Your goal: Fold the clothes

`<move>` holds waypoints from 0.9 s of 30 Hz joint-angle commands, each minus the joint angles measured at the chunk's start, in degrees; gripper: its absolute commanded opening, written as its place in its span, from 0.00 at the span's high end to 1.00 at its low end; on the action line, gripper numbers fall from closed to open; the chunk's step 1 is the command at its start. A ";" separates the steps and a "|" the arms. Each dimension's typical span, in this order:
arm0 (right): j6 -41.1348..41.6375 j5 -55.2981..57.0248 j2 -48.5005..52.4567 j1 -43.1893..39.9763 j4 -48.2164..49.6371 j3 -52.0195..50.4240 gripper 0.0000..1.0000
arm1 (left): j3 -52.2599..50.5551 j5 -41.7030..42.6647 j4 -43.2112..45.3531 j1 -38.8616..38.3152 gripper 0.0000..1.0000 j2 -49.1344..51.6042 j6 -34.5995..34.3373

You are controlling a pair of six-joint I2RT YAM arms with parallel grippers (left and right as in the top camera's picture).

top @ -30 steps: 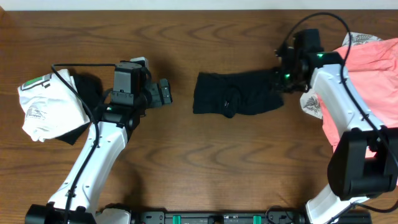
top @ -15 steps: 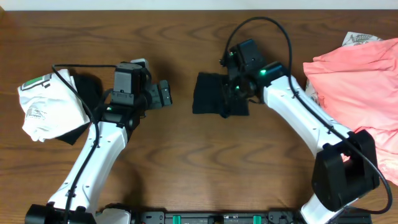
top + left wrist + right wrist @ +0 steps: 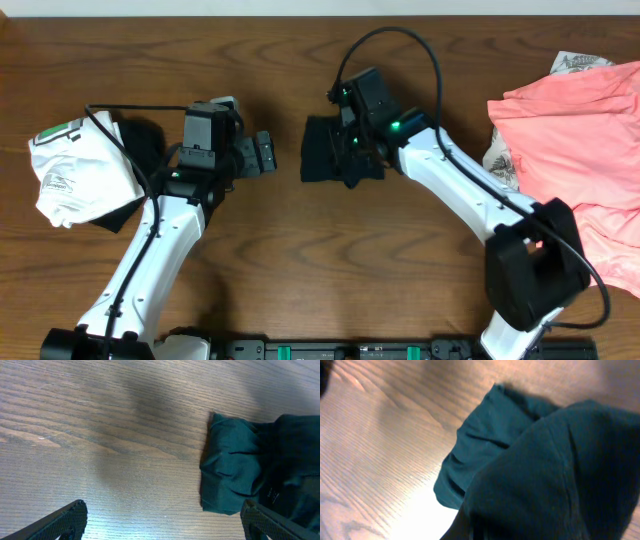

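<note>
The black shirt [image 3: 318,150] lies bunched in the middle of the table, its right part doubled over onto its left part. My right gripper [image 3: 352,148] is over it, shut on the folded-over fabric. In the right wrist view the dark cloth [image 3: 545,470] covers the right and lower part of the frame and hides the fingers. My left gripper [image 3: 265,152] hovers just left of the shirt, open and holding nothing. In the left wrist view the shirt [image 3: 235,475] sits ahead to the right, its edge near the right fingertip [image 3: 265,522], and bare wood shows between the jaws of the left gripper [image 3: 162,525].
A white garment with green print [image 3: 75,170] lies on a black one [image 3: 145,145] at the far left. A salmon-pink garment [image 3: 575,130] spreads over the right side, with a white printed piece [image 3: 500,165] under its edge.
My right gripper has swept left across the table with the shirt's right end, laying it over the left part. The shirt is now about half as wide. The left arm has not moved.
</note>
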 commanded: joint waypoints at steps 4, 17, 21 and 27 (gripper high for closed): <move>1.09 -0.94 4.09 0.59 0.09 0.35 0.99 | 0.22 0.17 -0.15 0.02 0.02 0.09 0.52; -8.09 -5.25 4.24 4.28 4.24 1.57 0.80 | 0.22 0.17 -0.15 0.02 0.02 0.11 0.52; -11.41 -5.22 4.70 6.34 5.03 1.57 0.47 | 0.22 0.17 -0.15 0.02 0.02 0.11 0.52; -13.60 -5.07 6.19 7.28 4.52 1.55 0.21 | 0.22 0.96 -0.33 0.02 0.02 0.11 0.52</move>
